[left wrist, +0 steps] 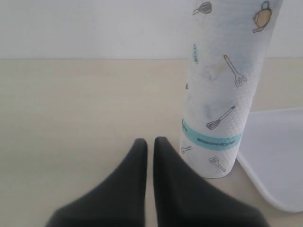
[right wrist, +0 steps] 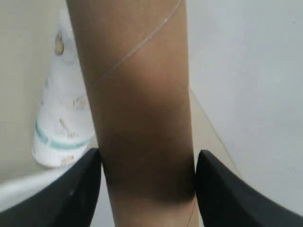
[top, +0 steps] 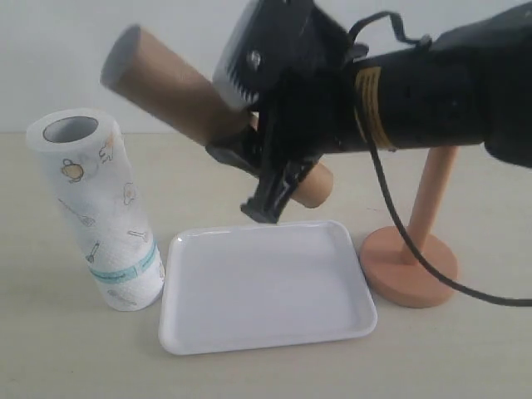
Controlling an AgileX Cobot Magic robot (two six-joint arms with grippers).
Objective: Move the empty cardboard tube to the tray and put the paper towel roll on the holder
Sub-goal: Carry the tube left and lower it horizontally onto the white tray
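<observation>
The empty cardboard tube (top: 170,87) hangs tilted in the air above the white tray (top: 266,287), clamped by my right gripper (top: 278,179). In the right wrist view the brown tube (right wrist: 137,109) fills the gap, with a black finger (right wrist: 78,189) pressed on each side. The paper towel roll (top: 96,208) stands upright on the table left of the tray. Its teal band and utensil prints show in the left wrist view (left wrist: 225,90), just beside my left gripper (left wrist: 150,144), which is shut and empty well above the table. The wooden holder (top: 411,258) stands bare to the right of the tray.
A black cable (top: 416,258) droops from the right arm across the holder's base. A pale wall (top: 66,50) rises behind the beige table (top: 66,357).
</observation>
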